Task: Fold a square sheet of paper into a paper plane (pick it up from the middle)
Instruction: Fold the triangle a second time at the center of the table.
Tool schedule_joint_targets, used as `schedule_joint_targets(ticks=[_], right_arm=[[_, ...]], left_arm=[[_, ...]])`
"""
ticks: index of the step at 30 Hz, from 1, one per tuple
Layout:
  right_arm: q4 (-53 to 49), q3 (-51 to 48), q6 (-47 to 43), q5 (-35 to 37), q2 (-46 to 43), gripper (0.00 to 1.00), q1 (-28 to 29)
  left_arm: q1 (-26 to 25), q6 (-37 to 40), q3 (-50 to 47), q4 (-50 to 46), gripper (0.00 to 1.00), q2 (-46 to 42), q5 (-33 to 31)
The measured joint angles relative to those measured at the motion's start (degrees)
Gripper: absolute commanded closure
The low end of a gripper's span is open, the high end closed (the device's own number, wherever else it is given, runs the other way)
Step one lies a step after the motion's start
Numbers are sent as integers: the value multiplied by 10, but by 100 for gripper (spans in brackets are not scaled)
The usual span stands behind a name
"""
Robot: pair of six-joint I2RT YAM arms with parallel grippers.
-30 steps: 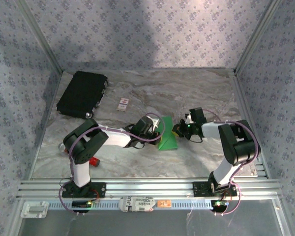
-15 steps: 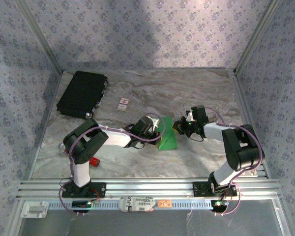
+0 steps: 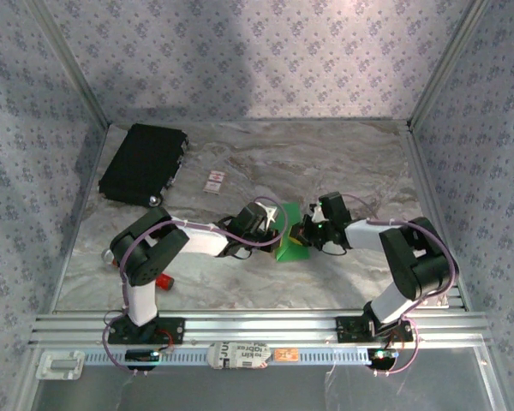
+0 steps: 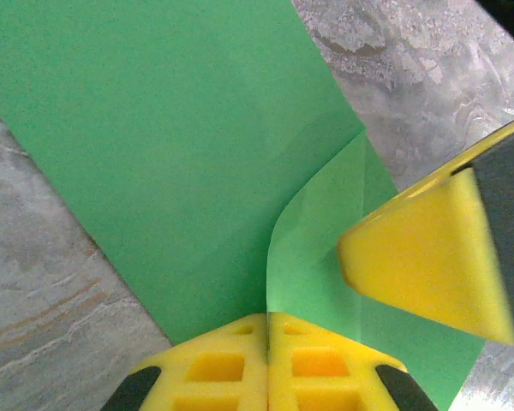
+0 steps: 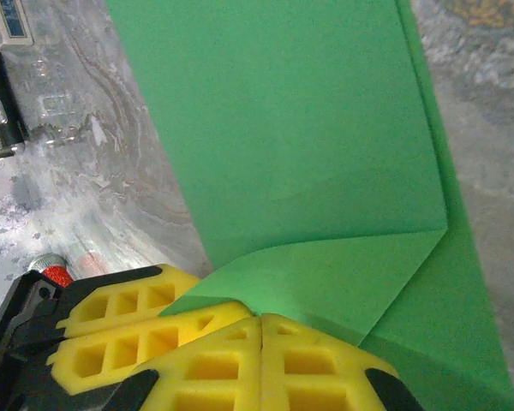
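Observation:
The green square sheet of paper [image 3: 289, 246] lies partly folded on the marble table, one corner flap [image 5: 325, 274] turned over it. My left gripper [image 3: 272, 233] is at the sheet's left side, and its jaws [image 4: 267, 318] are shut on the flap's edge where the edge curls up. My right gripper [image 3: 303, 236] comes in from the right. It is shut, with its fingertips [image 5: 261, 324] down on the flap beside the left fingers [image 5: 124, 330]. The right gripper's yellow finger [image 4: 424, 257] hangs over the flap in the left wrist view. The paper plane is not finished yet.
A black case [image 3: 144, 163] lies at the back left, with a small white card [image 3: 214, 181] to its right. A red tool [image 3: 164, 280] lies by the left arm's base. Patterned walls close in three sides, and a metal rail [image 3: 257, 325] runs along the front.
The right gripper has moved left from beside the sheet onto its right part, close to the left gripper. The left arm and the sheet have stayed put.

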Motion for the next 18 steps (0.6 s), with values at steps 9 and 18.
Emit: schedule_joint_targets(ticks=[9, 18], right_arm=[[22, -16, 0, 4, 15, 100, -1], [16, -17, 0, 4, -18, 100, 1]], left_arm=[[0, 0, 0, 0, 94, 0, 0], [0, 0, 0, 0, 94, 0, 0]])
